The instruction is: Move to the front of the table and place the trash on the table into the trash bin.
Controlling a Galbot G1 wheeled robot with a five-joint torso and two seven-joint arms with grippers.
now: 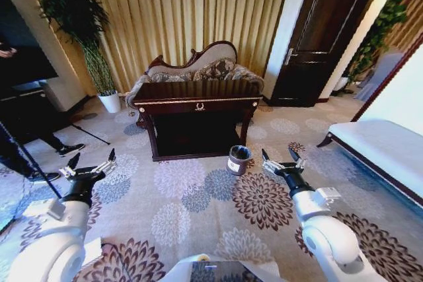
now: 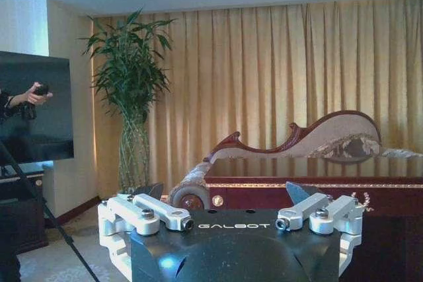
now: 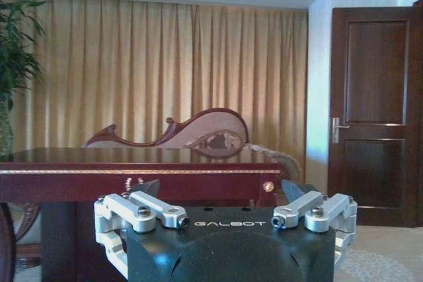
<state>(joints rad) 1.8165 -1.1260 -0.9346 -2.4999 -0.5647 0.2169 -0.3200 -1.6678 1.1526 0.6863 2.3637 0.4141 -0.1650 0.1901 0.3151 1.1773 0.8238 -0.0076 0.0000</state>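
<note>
Both grippers, left (image 1: 91,161) and right (image 1: 283,157), spread empty, well short of table (image 1: 198,92); trash bin (image 1: 238,160) nearer right.

A: Table (image 1: 197,105): dark glossy wood with a gold emblem on the front rail, standing on patterned carpet (image 1: 198,196). Behind it, a carved sofa (image 1: 195,67).

B: Trash bin (image 1: 238,160): small, dark, white label, on the floor just off the table's front right corner.

A: Grippers: left gripper (image 1: 91,160) and right gripper (image 1: 283,156), fingers spread, held well short of the table.

B: Tabletop contents: possibly nothing, too glossy to tell.
</note>
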